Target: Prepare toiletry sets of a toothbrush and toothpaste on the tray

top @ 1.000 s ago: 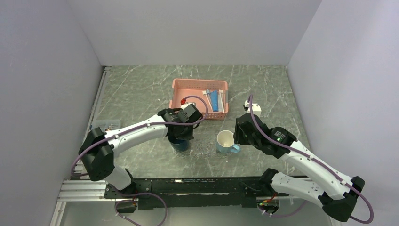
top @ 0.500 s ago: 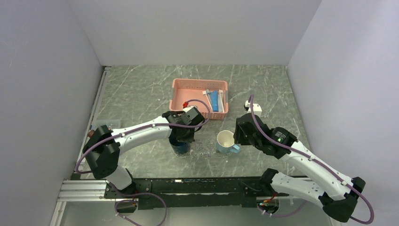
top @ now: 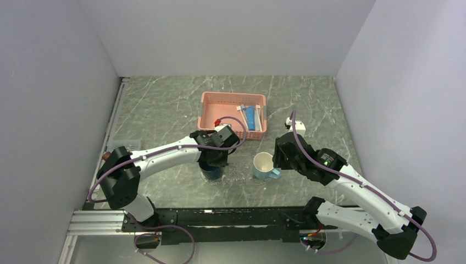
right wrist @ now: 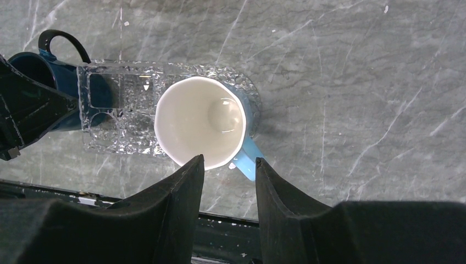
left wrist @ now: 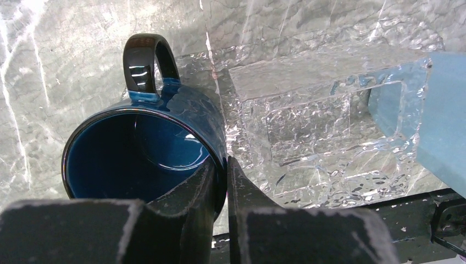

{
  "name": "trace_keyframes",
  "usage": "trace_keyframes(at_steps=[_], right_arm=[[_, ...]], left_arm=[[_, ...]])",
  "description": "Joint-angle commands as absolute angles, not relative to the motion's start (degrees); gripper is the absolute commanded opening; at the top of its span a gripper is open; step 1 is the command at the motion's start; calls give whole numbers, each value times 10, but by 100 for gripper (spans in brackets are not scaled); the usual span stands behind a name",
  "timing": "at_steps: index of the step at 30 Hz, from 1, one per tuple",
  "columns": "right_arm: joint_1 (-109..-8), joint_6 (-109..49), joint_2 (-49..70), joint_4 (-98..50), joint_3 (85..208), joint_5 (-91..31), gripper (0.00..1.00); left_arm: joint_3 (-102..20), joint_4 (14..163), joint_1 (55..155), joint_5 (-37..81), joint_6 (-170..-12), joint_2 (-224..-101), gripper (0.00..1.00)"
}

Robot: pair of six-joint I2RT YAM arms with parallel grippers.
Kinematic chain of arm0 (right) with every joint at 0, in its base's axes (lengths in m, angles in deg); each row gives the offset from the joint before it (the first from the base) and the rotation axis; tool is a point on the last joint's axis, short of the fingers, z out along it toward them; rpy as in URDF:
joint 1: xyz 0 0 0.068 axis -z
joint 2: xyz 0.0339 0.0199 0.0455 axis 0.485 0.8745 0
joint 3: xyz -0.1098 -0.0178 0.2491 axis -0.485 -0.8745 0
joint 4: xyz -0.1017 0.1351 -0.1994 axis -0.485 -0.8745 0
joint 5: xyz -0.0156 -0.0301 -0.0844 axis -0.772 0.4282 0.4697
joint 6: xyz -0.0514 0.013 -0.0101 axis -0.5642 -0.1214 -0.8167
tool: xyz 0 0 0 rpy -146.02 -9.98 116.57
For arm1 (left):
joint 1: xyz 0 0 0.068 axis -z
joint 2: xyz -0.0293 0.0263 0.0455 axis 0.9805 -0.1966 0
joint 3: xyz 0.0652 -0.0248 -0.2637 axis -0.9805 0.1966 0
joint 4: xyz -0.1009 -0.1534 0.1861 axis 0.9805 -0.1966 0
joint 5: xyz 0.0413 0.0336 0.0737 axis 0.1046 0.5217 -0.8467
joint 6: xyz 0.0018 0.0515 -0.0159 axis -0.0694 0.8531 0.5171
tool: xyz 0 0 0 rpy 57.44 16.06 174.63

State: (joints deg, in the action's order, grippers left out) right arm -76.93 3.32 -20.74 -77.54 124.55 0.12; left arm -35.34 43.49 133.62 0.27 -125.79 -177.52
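Marble table [top: 165, 104]: I found mugs crowding both ends of the tray [right wrist: 118, 129]. The left gripper [left wrist: 221, 165] pinched the dark mug [left wrist: 110, 159] at its rim; the right gripper [right wrist: 229, 159] stood part-open over the light mug [right wrist: 198, 121].

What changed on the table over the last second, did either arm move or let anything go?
The left gripper shifted slightly right and toward the near edge, settling lower over the dark blue mug, whose rim its fingers pinch. Nothing was visibly let go. The right gripper, light blue mug, tray and pink basket stayed put.
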Motion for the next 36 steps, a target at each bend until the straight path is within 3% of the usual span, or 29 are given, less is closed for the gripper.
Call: trace_keyframes(at_steps=[1, 9, 14, 36], right_arm=[[-769, 39, -209, -777, 1251, 10, 42], [-769, 40, -209, -774, 1248, 7, 42], [-769, 40, -206, -770, 1247, 4, 42], [-768, 41, -203, -771, 1256, 3, 42]], left_arm=[[-351, 457, 1340, 1, -1257, -1763, 17], [-347, 454, 1340, -2, -1257, -1759, 18], [-340, 453, 1341, -7, -1259, -1750, 27], [-372, 438, 1350, -5, -1234, -1727, 36]])
